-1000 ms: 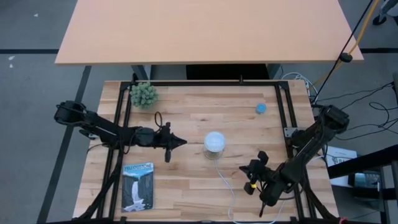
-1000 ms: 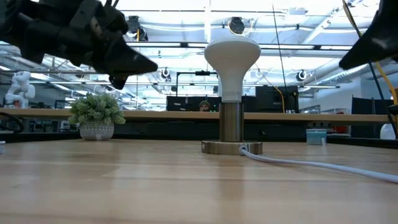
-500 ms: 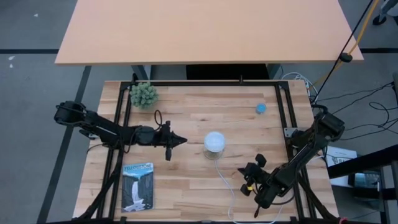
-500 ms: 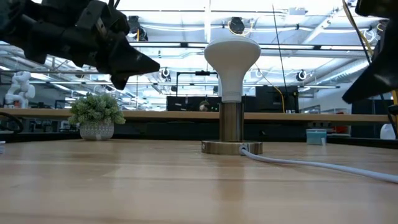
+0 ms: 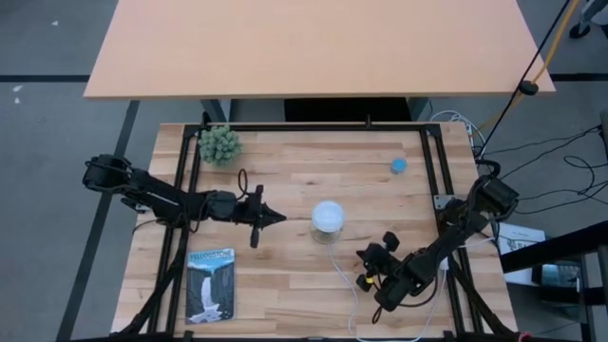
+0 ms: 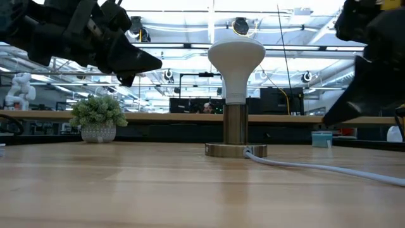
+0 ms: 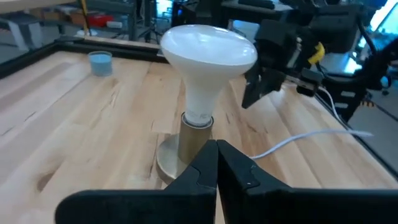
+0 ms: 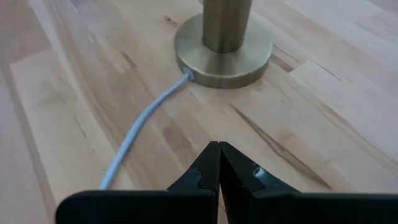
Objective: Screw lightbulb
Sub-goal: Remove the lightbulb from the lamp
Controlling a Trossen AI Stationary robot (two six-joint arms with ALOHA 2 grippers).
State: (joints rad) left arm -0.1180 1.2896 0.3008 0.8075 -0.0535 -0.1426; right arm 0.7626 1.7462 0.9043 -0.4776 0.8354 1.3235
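lightbulb: the lightbulb [image 6: 236,63] stands upright in the socket [image 6: 235,124], dome up, near the middle of the tabletop [image 5: 285,275]; nothing touches it.
seating: its narrow end is down inside the brass-coloured tube; whether the thread is fully home cannot be told.
handling, judged: light and hollow, with a smooth frosted shell that would slip under hard pads and could crack if squeezed; the screw end is the stiff part, but it is hidden.
where to hold, judged: across the wide dome or just under it on the cone, lightly, turning about the upright axis without leaning on the socket.
socket base: a round metal disc flat on the wood, with a white cord [image 8: 140,134] running off toward the near edge; the disc may turn with the bulb unless steadied.
left hand: the left hand [image 5: 275,217] is clenched on nothing, hovering just beside the bulb and pointing at it.
right hand: the right hand [image 5: 362,275] is clenched and empty, near the cord, apart from the base.
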